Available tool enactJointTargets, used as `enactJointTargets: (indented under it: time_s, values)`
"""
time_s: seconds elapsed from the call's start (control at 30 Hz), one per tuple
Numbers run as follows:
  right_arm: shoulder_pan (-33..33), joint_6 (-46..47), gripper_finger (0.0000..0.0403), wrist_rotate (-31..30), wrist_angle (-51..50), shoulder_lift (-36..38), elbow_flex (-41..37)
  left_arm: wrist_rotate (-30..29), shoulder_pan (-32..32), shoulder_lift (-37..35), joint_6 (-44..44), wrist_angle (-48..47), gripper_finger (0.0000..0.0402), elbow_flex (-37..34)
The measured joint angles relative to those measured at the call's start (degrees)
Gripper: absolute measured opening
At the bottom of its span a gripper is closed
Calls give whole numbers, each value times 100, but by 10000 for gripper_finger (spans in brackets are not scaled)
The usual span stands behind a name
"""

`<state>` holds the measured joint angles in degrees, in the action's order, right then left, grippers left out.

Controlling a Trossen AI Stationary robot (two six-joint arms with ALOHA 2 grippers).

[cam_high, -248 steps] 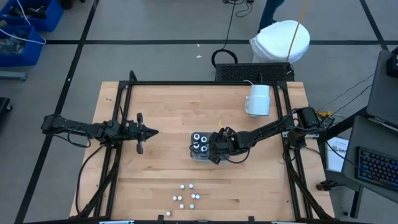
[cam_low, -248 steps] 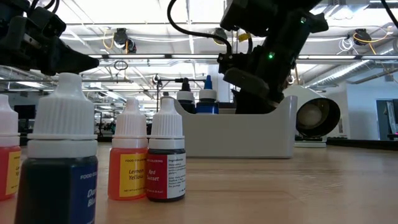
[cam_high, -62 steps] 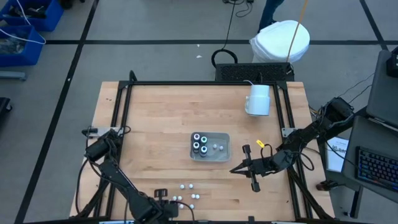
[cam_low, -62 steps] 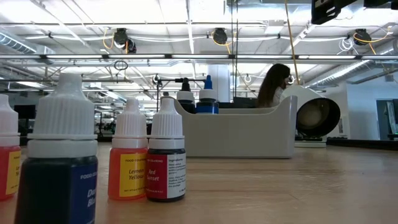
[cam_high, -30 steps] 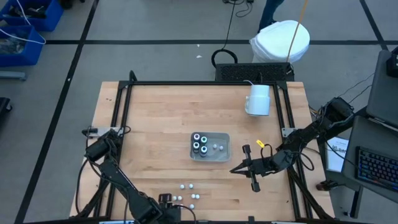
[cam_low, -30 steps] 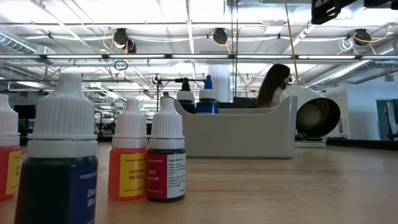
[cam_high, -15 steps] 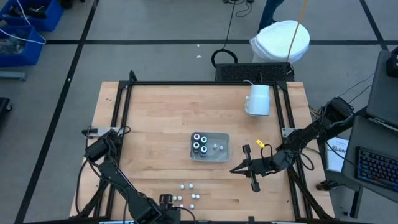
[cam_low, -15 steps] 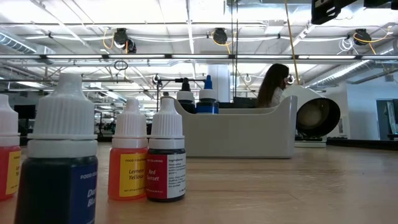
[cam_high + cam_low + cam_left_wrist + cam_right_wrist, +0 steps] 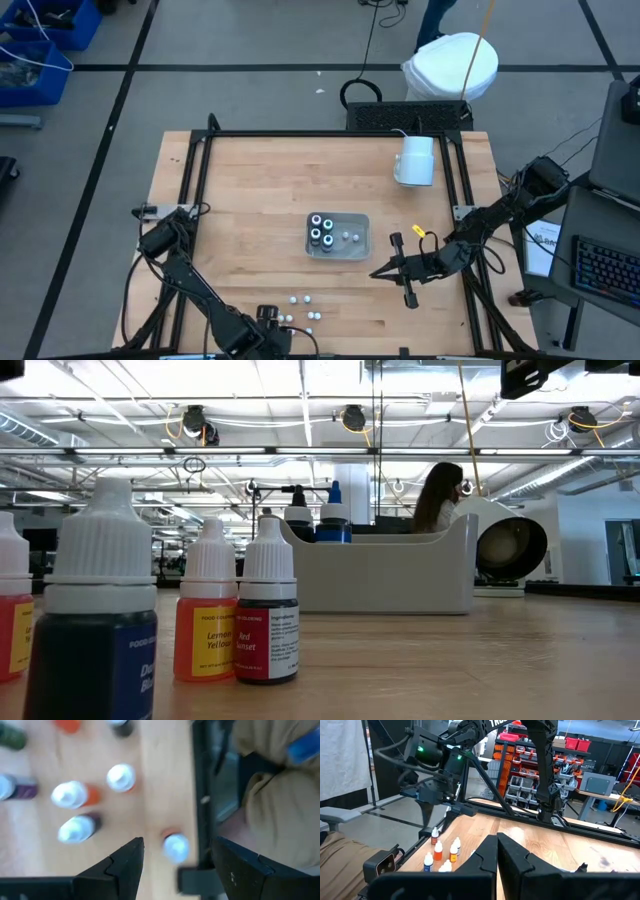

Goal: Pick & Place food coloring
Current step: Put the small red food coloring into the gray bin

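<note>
Several white-capped food coloring bottles (image 9: 303, 314) stand on their bases near the table's near edge; the low view shows a blue one (image 9: 98, 622), a yellow one (image 9: 207, 623) and a red one (image 9: 268, 628) close up. My left gripper (image 9: 267, 316) hovers open at the cluster's left. In its wrist view, one bottle's white cap (image 9: 176, 848) lies below the gap between the fingers (image 9: 123, 865), beside the table's dark rail. Dark pots (image 9: 320, 229) and two bottles stand in the clear tray (image 9: 356, 247). My right gripper (image 9: 380, 272) is shut, right of the tray.
A white lamp (image 9: 416, 160) stands at the far right of the table. The black frame rails (image 9: 196, 190) run along the table's sides. A person (image 9: 441, 498) shows in the room beyond the table, and tan cloth (image 9: 275, 790) lies past the near rail.
My left gripper has crept a little toward the table's right edge, closer to the bottle cluster, still open. The bottles and the tray have stayed put; my right arm has risen and moved from the tray to the table's right side.
</note>
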<state>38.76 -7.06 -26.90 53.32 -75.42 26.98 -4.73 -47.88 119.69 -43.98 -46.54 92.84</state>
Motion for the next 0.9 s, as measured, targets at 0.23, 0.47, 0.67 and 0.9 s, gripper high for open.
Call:
enactJointTargets:
  time_s: [0.23,0.47,0.67,0.9]
  values:
    - [2,-69,0,-1,-2,0,0,-6,-85,-1,363,43,234,0]
    - [2,-115,0,-1,38,-2,0,-315,-178,79,384,164,234,0]
    - [0,-115,0,-1,92,-3,0,-306,-199,195,362,181,234,1]
    - [0,-150,0,-1,90,-4,0,-324,-203,237,373,172,234,2]
